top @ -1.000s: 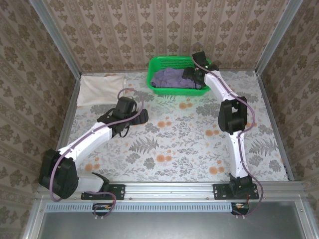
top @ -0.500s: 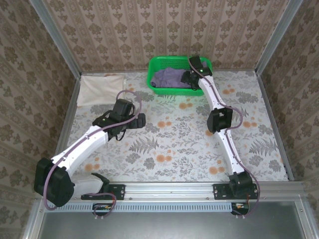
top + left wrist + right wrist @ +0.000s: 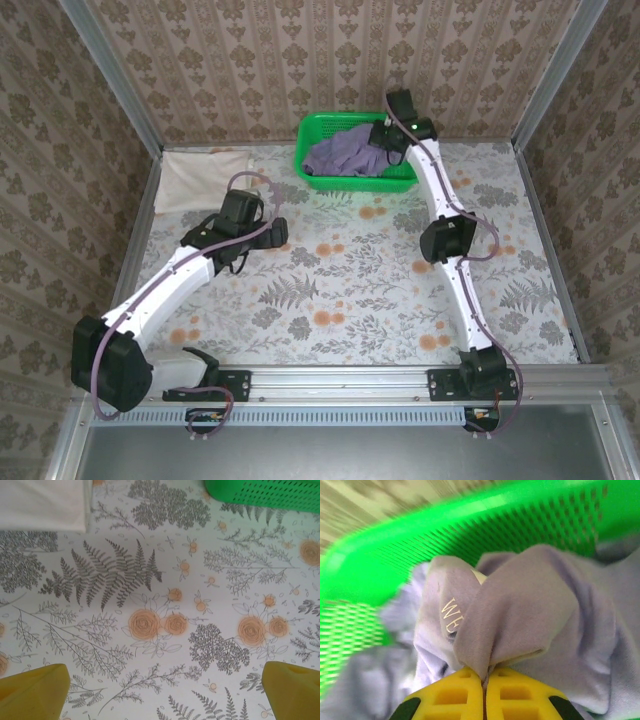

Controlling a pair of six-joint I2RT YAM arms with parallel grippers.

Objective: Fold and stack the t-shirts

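Within right end effector (image 3: pixel 484 677): purple t-shirt (image 3: pixel 535 605)

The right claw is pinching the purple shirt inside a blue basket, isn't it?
Almost. The basket is green, not blue. The right wrist view shows the right gripper pinching the purple shirt inside a green basket.
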